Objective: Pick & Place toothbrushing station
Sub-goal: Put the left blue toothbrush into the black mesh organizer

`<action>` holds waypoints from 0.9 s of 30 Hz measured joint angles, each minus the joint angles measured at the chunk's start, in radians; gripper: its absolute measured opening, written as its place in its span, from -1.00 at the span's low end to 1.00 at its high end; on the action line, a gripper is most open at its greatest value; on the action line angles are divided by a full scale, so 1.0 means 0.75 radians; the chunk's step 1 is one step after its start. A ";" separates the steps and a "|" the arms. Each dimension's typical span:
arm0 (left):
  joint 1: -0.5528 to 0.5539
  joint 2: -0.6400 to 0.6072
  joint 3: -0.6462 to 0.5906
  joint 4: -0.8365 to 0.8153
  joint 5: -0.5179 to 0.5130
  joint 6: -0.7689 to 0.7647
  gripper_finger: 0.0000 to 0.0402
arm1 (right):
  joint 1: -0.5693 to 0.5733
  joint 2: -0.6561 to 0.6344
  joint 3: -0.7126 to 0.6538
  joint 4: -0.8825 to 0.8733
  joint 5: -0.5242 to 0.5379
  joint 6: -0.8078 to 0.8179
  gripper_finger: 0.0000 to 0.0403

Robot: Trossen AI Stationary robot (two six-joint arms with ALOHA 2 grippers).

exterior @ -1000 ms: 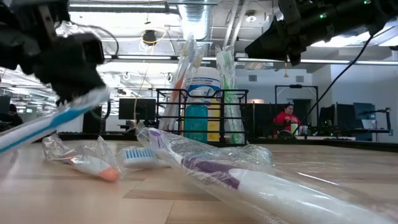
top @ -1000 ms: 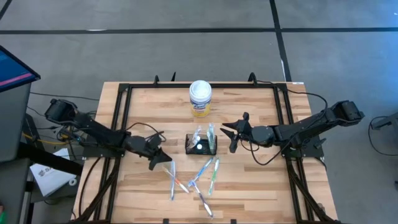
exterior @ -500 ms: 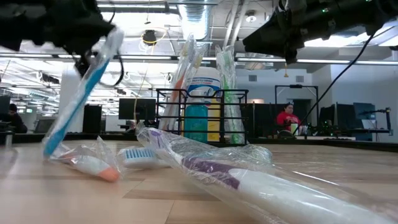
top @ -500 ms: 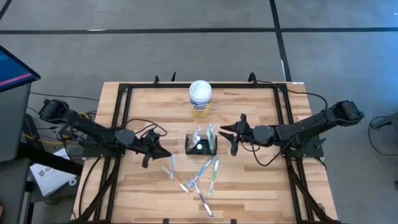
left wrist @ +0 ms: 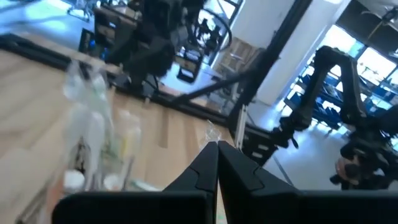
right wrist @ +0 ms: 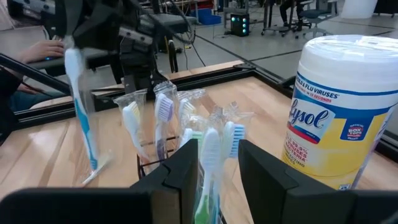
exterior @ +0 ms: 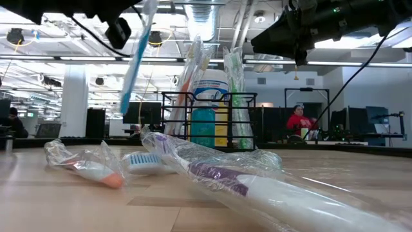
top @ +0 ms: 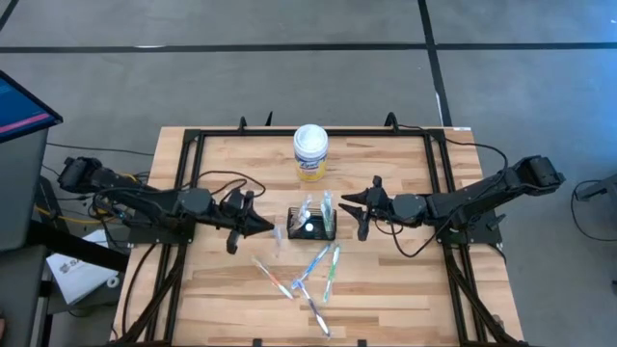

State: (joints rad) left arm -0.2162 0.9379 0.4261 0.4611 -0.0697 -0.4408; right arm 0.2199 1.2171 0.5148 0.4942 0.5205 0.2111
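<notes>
The toothbrushing station (top: 311, 224) is a black wire-mesh holder at the table's middle, with several wrapped toothbrushes standing in it (right wrist: 163, 124). My left gripper (top: 266, 228) is just left of it, shut on a wrapped blue toothbrush (exterior: 135, 64), which also shows in the right wrist view (right wrist: 79, 112). My right gripper (top: 358, 211) is level with the station on its right side, open, with nothing between its fingers (right wrist: 219, 171). Several more wrapped toothbrushes (top: 310, 275) lie flat on the table near the front. My left gripper pinches the upper end (right wrist: 70, 51) of the blue toothbrush's wrapper between its two shut fingers, which come in level from the table's left. The toothbrush hangs below the fingers, slightly tilted and clear of the table. The fingers hide which end of the brush it is.
A white canister with a yellow label (top: 310, 151) stands behind the station toward the far edge. A black frame (top: 193, 193) runs around the tabletop. Of the loose toothbrushes, a purple one (exterior: 219, 173) and an orange-tipped one (exterior: 96, 171) lie nearest the low camera.
My left gripper has risen and gone toward the station, rolling as it went. The blue toothbrush, which slanted low over the table, has been lifted clear and now hangs nearly upright.
</notes>
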 joint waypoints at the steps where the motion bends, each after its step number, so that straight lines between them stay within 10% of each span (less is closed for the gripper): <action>1: 0.017 0.000 0.011 -0.003 0.017 0.012 -1.00 | 0.000 0.000 0.000 0.000 0.000 0.000 -0.47; 27: 0.406 0.000 0.156 -0.028 0.270 0.103 -1.00 | -0.013 0.000 0.000 -0.001 0.002 -0.002 -0.47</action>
State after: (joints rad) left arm 0.0885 0.9378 0.5434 0.4404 0.1329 -0.3637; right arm 0.2101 1.2171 0.5148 0.4938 0.5220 0.2095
